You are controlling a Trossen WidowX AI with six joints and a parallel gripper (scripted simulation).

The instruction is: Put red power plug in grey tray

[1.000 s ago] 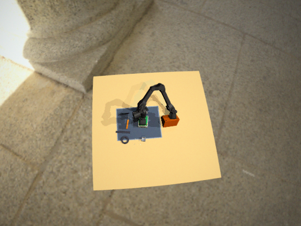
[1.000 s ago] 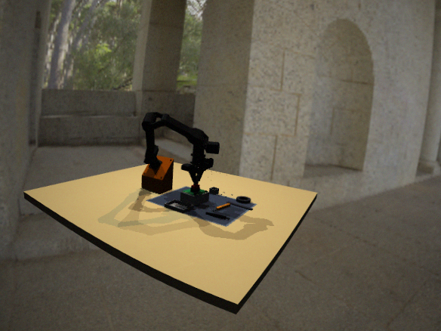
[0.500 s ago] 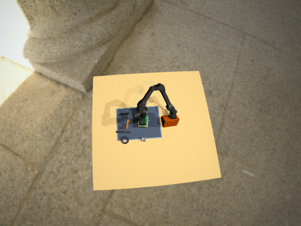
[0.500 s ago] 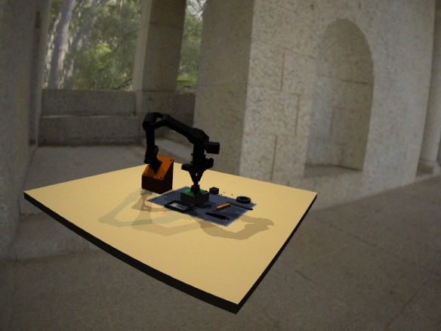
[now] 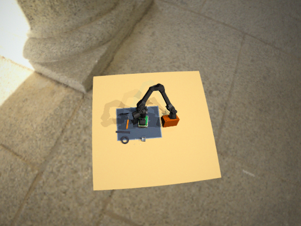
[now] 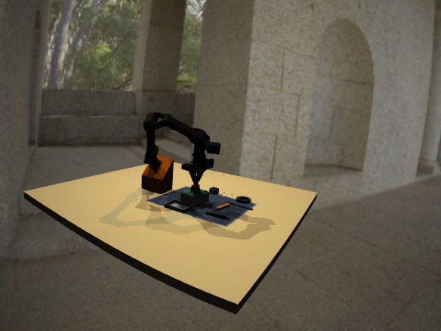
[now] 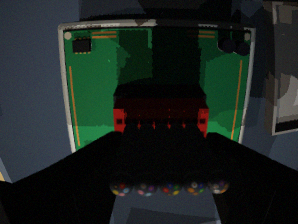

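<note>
Tool (image 6: pixel 195 183) (image 7: pixel 164 143) part-closed w/ red plug (image 6: pixel 195 187) (image 7: pixel 161 114) gripped btwn its fingers, over the green circuit board (image 6: pixel 187 192) (image 7: pixel 95 75). Can't tell if plug's fully seated. Grey tray (image 6: pixel 168 207) (image 7: pixel 270 100) sits beside the board on the blue mat (image 5: pixel 152 132) (image 6: pixel 234 218) (image 7: pixel 30 90).

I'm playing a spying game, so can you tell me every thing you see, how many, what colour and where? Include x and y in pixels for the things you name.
Table (image 5: pixel 160 160) (image 6: pixel 181 242): one, yellow, under everything
Mat (image 5: pixel 153 132) (image 6: pixel 235 217): one, blue-grey, on the table
Circuit board (image 5: pixel 146 119) (image 7: pixel 95 75): one, green, over the mat
Power plug (image 7: pixel 119 120): one, red, at the board, between the fingers
Tray (image 6: pixel 170 207) (image 7: pixel 270 75): one, grey, beside the board
Orange stick (image 5: pixel 127 124) (image 6: pixel 223 206): one, orange, on the mat
Ring (image 5: pixel 121 140) (image 6: pixel 243 202): one, dark, at the mat's edge
Stone column (image 5: pixel 59 49): one, grey-brown, beyond the table
Robot base (image 5: pixel 170 123) (image 6: pixel 157 184): one, orange, on the table
Arm (image 5: pixel 146 98) (image 6: pixel 177 127): one, black, above the mat
Gripper (image 6: pixel 195 184) (image 7: pixel 164 143): one, black, closed on the plug
</note>
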